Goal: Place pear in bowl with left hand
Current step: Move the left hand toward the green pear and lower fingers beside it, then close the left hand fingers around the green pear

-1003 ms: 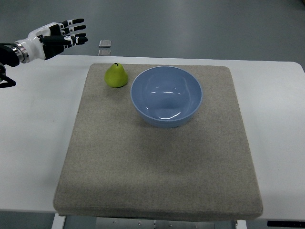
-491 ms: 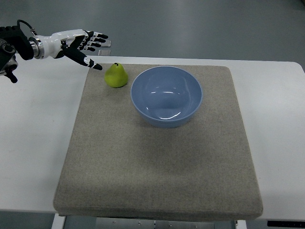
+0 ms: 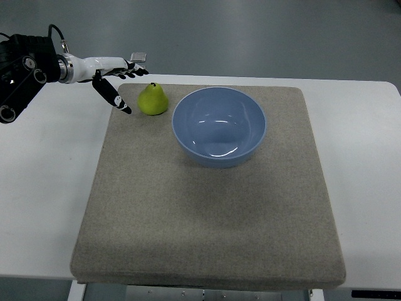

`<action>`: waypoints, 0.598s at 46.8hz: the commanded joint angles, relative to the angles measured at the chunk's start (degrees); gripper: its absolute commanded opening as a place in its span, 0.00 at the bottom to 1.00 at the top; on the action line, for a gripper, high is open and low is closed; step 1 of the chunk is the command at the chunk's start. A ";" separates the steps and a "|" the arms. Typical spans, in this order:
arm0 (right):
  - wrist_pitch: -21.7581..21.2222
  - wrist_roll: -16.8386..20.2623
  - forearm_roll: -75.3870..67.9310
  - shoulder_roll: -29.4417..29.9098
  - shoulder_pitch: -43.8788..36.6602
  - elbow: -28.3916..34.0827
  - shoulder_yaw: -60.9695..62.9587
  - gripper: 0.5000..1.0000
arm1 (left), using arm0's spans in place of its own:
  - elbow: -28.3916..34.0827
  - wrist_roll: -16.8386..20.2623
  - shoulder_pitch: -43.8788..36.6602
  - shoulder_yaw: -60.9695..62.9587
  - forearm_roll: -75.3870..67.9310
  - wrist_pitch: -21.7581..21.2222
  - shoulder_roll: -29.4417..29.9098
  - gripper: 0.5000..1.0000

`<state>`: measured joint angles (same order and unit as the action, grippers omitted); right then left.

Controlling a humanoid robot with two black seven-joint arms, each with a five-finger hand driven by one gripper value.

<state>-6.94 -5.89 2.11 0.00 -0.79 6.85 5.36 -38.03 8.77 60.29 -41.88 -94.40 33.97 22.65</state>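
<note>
Fingers (image 3: 133, 71) of left hand (image 3: 113, 70): spread, empty, thumb hanging down, just left of pear. Pear (image 3: 152, 100): upright on grey mat (image 3: 207, 213), beside blue bowl (image 3: 219, 126). Likely light, firm, smooth-skinned; best wrapped round its wide lower belly.

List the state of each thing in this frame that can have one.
pear: upright on the mat, left of the bowl, not held
bowl: upright on the mat, nothing in it
left hand: open, fingers spread, just left of the pear, holding nothing
mat: flat on the table
right hand: not in view
</note>
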 commanded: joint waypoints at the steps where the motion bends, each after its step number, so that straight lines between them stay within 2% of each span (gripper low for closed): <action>1: -0.01 0.00 0.00 0.00 0.00 0.00 0.00 0.85 | -0.03 0.02 0.00 0.92 -1.57 -2.76 -0.41 0.98; 6: -0.01 0.00 0.00 0.00 0.00 0.00 0.00 0.85 | 0.50 -0.07 0.00 1.89 -2.19 -4.53 -2.08 0.98; 17: -0.01 0.00 0.00 0.00 0.00 0.00 0.00 0.85 | 0.94 -0.07 0.00 2.33 -5.26 -5.05 -3.75 0.98; 28: -0.01 0.00 0.00 0.00 0.00 0.00 0.00 0.85 | 1.73 -0.07 -0.18 4.52 -6.93 -11.73 -5.25 0.98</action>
<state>-6.93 -5.89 2.11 0.00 -0.79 6.86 5.36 -36.37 8.70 60.22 -38.43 -100.99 23.62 17.70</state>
